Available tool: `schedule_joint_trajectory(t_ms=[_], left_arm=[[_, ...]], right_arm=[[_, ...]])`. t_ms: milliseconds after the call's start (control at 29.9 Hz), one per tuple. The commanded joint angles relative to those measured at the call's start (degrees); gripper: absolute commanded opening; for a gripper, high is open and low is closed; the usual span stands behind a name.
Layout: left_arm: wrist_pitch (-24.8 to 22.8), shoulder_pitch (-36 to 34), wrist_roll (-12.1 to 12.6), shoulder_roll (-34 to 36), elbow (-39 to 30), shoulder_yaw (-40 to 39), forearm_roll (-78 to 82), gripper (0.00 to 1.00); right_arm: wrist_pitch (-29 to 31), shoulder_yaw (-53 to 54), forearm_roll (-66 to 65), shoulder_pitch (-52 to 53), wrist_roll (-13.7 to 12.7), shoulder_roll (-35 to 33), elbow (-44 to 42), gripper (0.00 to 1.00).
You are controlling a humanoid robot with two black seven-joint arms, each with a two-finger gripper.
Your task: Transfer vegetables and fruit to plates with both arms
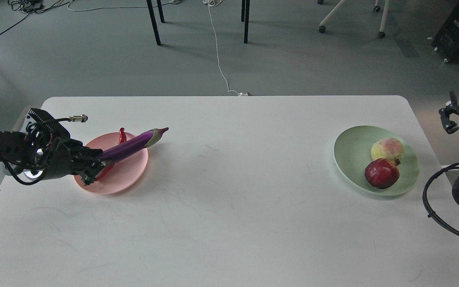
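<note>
L gripper (94, 169) is clamped on the butt end of the eggplant (132, 145), over the near-left part of the pink plate (128, 175). Eggplant is tilted, cap end pointing up-right and poking past the plate's far-right rim; can't tell if any of it touches the plate yet. Chili (122, 136) is already on the pink plate, running under/behind the eggplant, stem end toward the far rim. Pomegranate (381, 173) and the pale yellow-green fruit (387, 149) both sit on the green plate (349, 151), touching or nearly so. R gripper (450, 115) is off the table's right edge, well apart from the green plate, holding nothing; seen small and dark, so can't tell if the jaws are apart or together.

My read: fruit side done, veg side is at the release step, task nearly complete.

To do it well imo:
- lower the held end before opening, so the eggplant doesn't drop and roll
- bring it back toward plate centre; as is, the cap end overhangs and it could tip off the rim
- don't press on the chili, it may skid out
- open the jaws fully, then retreat up and left, not across the plate
- eggplant is glossy, expect a slight slide on release
</note>
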Motion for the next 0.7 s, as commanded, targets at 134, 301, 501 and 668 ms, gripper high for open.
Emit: schedule_joint_trajectory(t_ms=[134, 301, 501, 668], left_arm=[[2.43, 0.21, -0.32, -0.37, 0.30, -0.18, -0.80, 0.84], [3.58, -0.49, -0.41, -0.02, 1.09, -4.47, -10.09, 0.91], [3.93, 0.04, -0.23, -1.86, 3.28, -16.95, -35.91, 0.97], [5.42, -0.23, -0.41, -8.98, 7.42, -19.34, -60.61, 0.98]], right_arm=[[0.01, -0.03, 0.00, -0.09, 0.00, -0.18, -0.10, 0.99], [0.01, -0.38, -0.08, 0.17, 0.00, -0.44, -0.10, 0.99], [0.01, -0.47, -0.17, 0.70, -0.09, -0.71, -0.28, 0.99], [0.01, -0.74, -0.26, 1.75, -1.14, -2.64, -0.02, 0.99]])
